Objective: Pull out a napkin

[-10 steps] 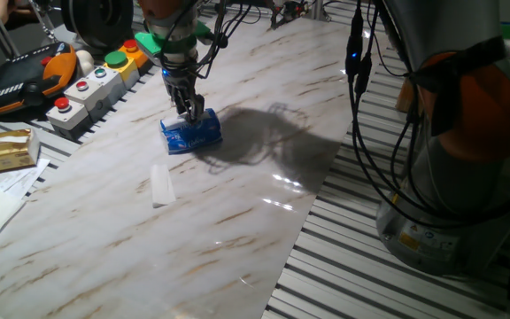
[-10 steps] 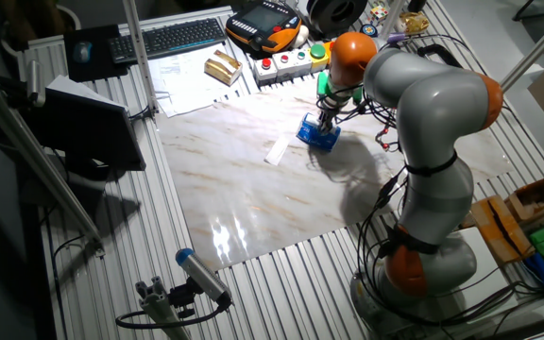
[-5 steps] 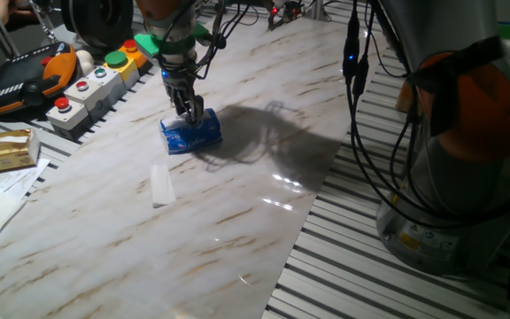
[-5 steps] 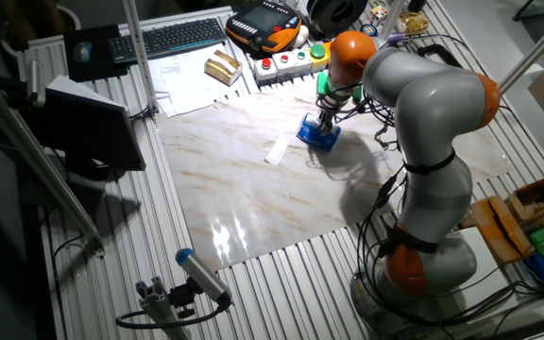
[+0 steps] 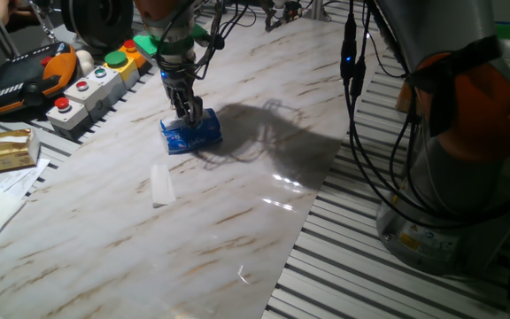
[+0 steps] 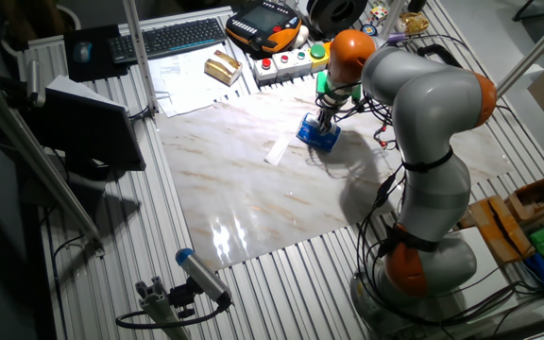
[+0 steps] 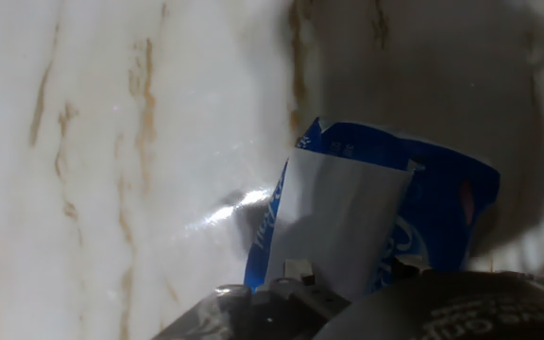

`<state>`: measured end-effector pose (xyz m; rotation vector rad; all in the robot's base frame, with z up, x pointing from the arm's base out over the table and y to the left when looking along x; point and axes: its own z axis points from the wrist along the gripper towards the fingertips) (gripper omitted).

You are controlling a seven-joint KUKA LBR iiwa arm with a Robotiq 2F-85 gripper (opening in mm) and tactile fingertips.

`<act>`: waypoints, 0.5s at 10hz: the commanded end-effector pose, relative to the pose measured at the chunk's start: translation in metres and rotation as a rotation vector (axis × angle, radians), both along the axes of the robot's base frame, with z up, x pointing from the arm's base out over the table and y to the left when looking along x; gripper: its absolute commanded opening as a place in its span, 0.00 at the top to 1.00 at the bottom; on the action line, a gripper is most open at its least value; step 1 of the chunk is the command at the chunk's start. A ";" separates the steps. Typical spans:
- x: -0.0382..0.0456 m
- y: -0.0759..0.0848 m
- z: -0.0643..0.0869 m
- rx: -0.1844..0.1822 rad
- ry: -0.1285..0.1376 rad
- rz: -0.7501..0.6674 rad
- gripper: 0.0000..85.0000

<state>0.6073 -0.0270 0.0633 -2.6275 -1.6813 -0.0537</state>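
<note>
A blue tissue packet [image 5: 190, 135] [image 6: 317, 135] lies on the marble table [image 5: 237, 221] at its far side. My gripper [image 5: 187, 113] [image 6: 324, 126] stands straight down on the packet's top. In the hand view, the napkin [image 7: 338, 222], a plain white sheet, rises out of the blue packet [image 7: 447, 212] and runs in between my fingertips at the bottom edge. The gripper [image 7: 296, 279] is closing on it. In both fixed views the fingers partly hide the napkin.
A small folded white strip [image 5: 160, 184] [image 6: 278, 150] lies on the marble near the packet. Behind the table stand a button box [image 5: 87, 89], a teach pendant [image 5: 25, 75] and a yellowish carton [image 5: 7, 149]. The robot's base [image 5: 459, 204] stands off the table's right edge.
The arm's upper links have shifted slightly. The gripper stays at the packet's top, half open and closing.
</note>
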 end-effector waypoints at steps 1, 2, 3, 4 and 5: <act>0.0001 0.000 -0.001 0.000 0.000 0.003 0.46; 0.0001 0.001 -0.001 0.000 0.000 0.006 0.47; 0.0001 0.001 -0.001 0.000 0.000 0.006 0.48; 0.0001 0.001 -0.001 -0.002 0.000 0.008 0.49; 0.0001 0.001 -0.001 -0.002 0.000 0.011 0.50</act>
